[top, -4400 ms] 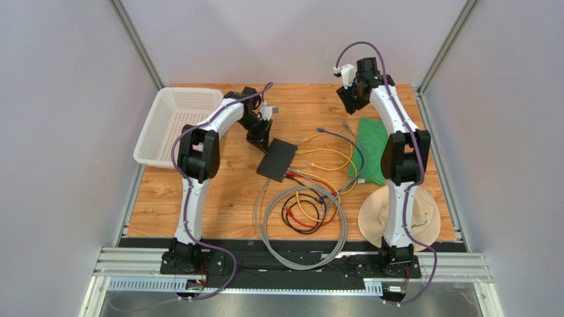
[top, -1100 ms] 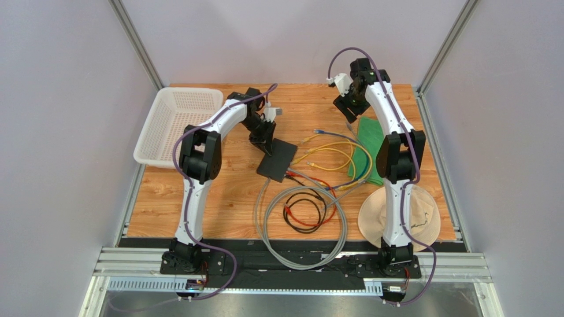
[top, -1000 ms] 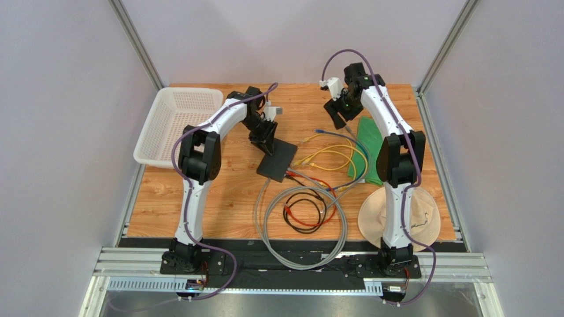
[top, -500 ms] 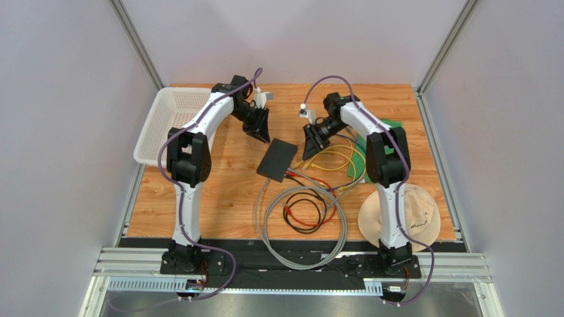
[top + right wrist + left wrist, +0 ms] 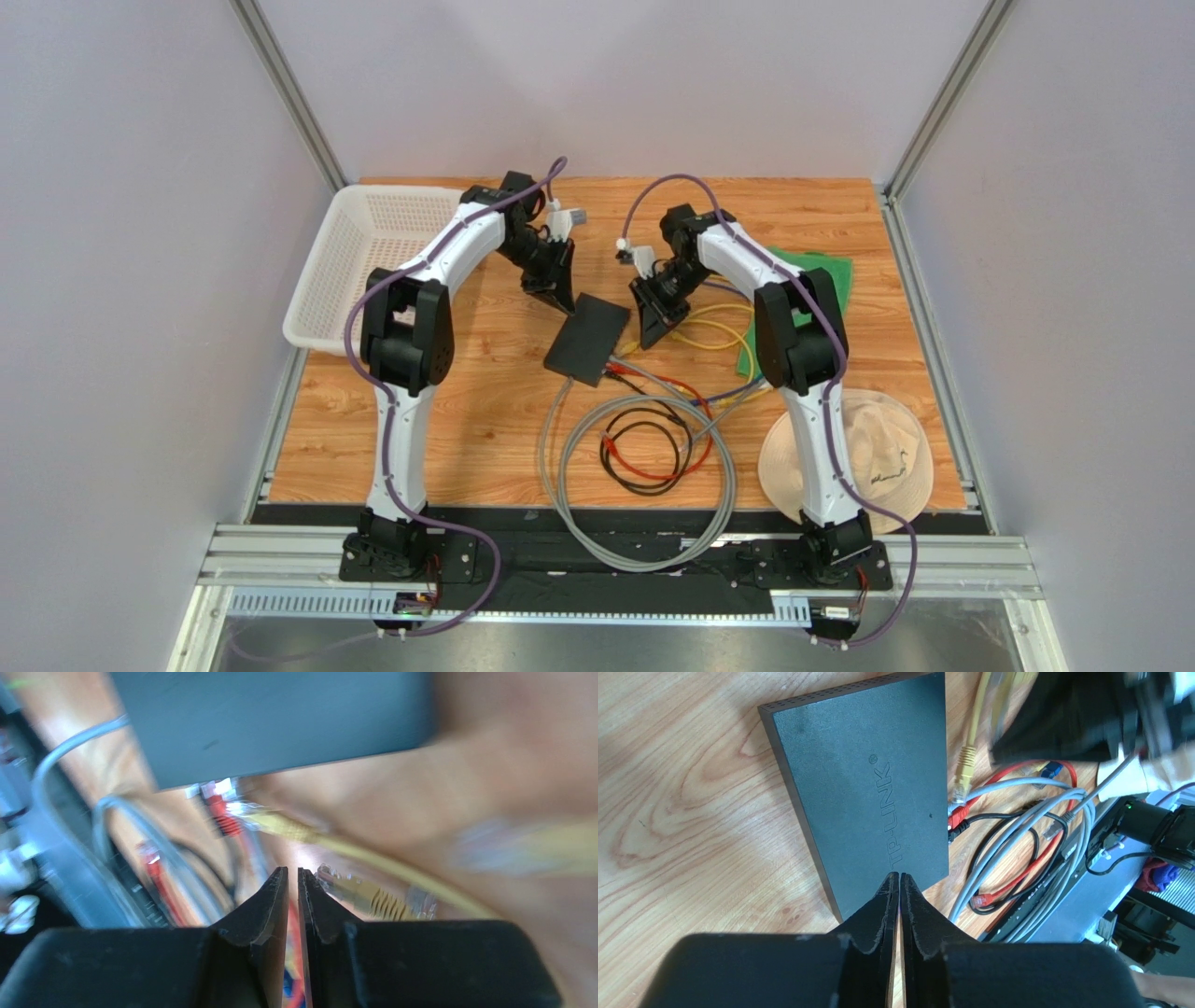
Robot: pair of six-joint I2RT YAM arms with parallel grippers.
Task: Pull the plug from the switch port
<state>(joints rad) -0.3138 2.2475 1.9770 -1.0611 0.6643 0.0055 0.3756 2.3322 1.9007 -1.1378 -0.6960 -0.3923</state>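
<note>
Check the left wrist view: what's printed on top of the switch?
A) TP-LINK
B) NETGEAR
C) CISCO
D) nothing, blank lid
A: the switch carries TP-LINK lettering running along its matte-black top face, readable just ahead of the left hand's fingertips.

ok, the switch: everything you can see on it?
The switch is a flat, matte-black rectangular box with a TP-LINK logo on top and a row of small vent holes along one side. It lies flat and skewed on the wooden table. Cables meet its port edge, among them a red plug that looks seated and a yellow cable. The left hand, shut, hangs over one end; whether it touches is unclear.
</note>
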